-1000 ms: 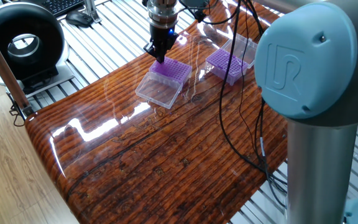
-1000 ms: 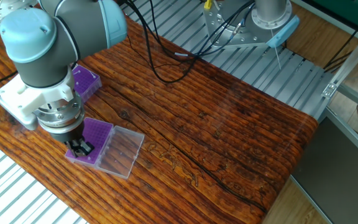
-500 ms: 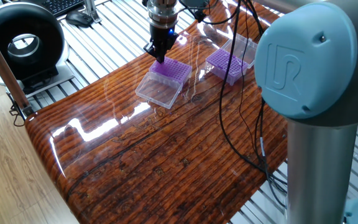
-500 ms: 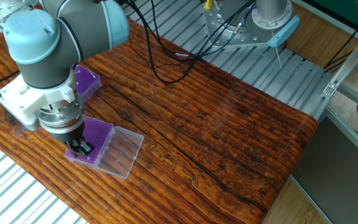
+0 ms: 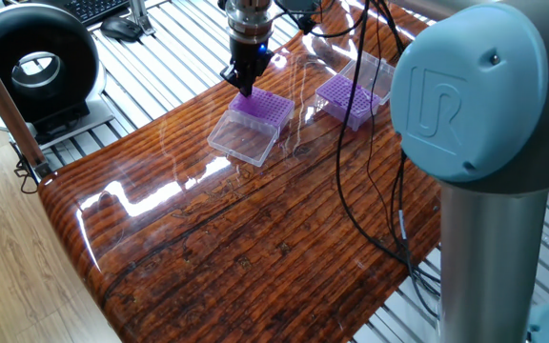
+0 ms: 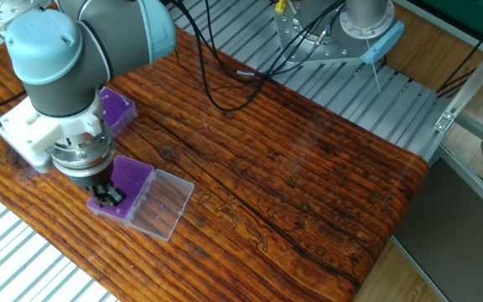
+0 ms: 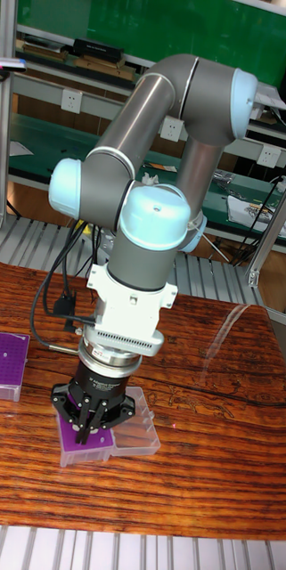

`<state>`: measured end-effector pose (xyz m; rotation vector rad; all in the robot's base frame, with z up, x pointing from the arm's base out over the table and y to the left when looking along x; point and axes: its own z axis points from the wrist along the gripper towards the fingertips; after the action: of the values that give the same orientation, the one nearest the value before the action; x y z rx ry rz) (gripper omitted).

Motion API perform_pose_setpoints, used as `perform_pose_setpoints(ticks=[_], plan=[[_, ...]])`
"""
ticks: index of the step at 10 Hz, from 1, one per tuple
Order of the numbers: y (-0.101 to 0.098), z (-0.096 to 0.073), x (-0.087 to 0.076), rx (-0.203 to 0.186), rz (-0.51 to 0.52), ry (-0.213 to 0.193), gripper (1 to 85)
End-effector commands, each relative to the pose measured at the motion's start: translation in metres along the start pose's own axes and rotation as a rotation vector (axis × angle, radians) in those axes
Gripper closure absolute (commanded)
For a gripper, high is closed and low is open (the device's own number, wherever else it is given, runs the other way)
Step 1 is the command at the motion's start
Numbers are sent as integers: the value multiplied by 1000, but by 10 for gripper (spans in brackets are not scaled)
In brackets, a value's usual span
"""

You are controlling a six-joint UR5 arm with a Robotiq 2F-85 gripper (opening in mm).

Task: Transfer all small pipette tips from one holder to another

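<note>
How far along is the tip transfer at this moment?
Done: nothing can be confirmed; individual tips are too small to count. In hand: the gripper is down over one corner of the near purple box, lid open. Left: carrying tips to or from the other purple box.

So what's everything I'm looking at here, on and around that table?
Purple tip box: one, purple, under the arm's tool, clear lid open beside it.
Second purple tip box: one, purple, farther along the table, also with a clear lid.
Pipette tips: too small to count; a pale dotted grid on the purple boxes.
Table: one, glossy brown wood grain.
Cables: several, black, trailing across the table.
Round black device: one, off the table's end.
End effector: one, black, fingertips at the nearer box's edge.
</note>
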<state>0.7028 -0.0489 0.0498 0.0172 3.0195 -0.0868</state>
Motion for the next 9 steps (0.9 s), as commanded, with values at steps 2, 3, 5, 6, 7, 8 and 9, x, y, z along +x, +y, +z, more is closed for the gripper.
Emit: perform_pose_setpoints(ticks=[2, 3, 5, 6, 7, 8, 9], plan=[[-10, -8, 4, 13, 6, 10, 847], [-13, -11, 5, 17, 4, 13, 847], [-21, -17, 8, 25, 5, 22, 847], [-23, -19, 8, 27, 4, 23, 847], [-23, -21, 9, 27, 4, 23, 847], [-23, -22, 9, 22, 4, 21, 847], [-23, -23, 9, 18, 4, 18, 847]])
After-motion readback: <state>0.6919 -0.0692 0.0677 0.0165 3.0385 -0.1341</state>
